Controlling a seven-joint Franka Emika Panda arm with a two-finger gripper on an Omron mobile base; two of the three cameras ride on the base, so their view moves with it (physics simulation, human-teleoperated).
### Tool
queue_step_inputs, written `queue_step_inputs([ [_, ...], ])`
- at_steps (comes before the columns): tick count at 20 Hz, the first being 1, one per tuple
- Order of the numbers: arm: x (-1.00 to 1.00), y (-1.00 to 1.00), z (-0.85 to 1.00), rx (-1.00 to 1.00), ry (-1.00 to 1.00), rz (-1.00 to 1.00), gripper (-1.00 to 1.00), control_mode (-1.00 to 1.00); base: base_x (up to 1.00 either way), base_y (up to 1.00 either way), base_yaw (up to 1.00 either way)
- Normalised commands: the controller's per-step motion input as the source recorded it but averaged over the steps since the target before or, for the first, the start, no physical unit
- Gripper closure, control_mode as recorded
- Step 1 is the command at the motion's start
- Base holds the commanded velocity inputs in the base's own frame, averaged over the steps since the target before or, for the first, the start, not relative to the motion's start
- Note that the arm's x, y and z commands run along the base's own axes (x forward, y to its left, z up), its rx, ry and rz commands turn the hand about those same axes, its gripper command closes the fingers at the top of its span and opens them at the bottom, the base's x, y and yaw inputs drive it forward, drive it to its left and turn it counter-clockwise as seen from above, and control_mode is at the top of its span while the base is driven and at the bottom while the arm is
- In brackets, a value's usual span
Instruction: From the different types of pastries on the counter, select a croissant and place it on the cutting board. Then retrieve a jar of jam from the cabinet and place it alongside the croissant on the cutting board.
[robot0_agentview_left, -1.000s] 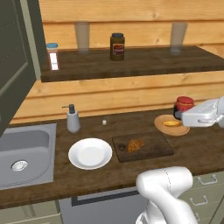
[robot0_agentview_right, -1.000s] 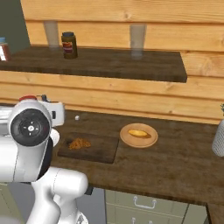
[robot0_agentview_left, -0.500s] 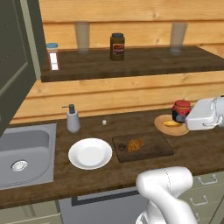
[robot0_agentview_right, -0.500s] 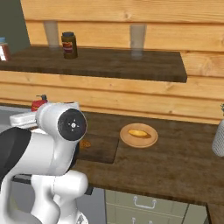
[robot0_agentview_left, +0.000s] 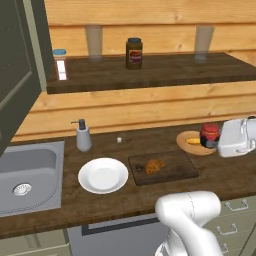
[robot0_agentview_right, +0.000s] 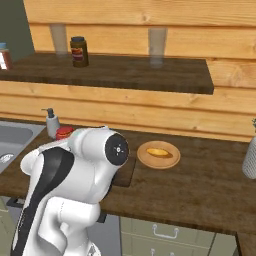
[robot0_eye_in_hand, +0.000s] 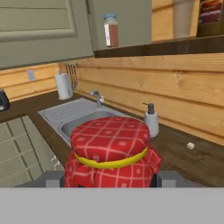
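Red-checked jar of jam (robot0_eye_in_hand: 111, 153) | clamped in gripper (robot0_eye_in_hand: 109, 178) | no readable label

Board (robot0_agentview_left: 172, 167): bare right half beside croissant (robot0_agentview_left: 154, 166).
Approach: tan plate (robot0_agentview_left: 189, 145) just right; white plate (robot0_agentview_left: 103, 175) just left.
Overhead: wooden shelf (robot0_agentview_left: 150, 72) well above.

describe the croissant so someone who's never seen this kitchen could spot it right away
Start at the long dark wooden counter and find the dark rectangular cutting board just right of the round white plate. The croissant is the small golden-brown ridged piece lying on that board. The other pastry is yellow-orange and sits in a round tan dish further right.
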Motion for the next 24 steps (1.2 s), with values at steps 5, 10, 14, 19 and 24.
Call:
queue_step_inputs([
  [5, 0.12, -0.04, -0.72, 0.00, -0.05, 0.09, 1.00, -1.00, 0.00, 0.00, 0.00],
  [10, 0.19, 0.00, -0.64, 0.00, -0.03, 0.10, 1.00, -1.00, 0.00, 0.00, 0.00],
  [14, 0.28, 0.00, -0.38, 0.02, -0.02, 0.10, 1.00, -1.00, 0.00, 0.00, 0.00],
  [19, 0.37, 0.00, -0.23, 0.07, -0.01, 0.11, 1.00, -1.00, 0.00, 0.00, 0.00],
  [24, 0.26, -0.12, -0.14, 0.08, 0.00, 0.11, 1.00, -1.00, 0.00, 0.00, 0.00],
])
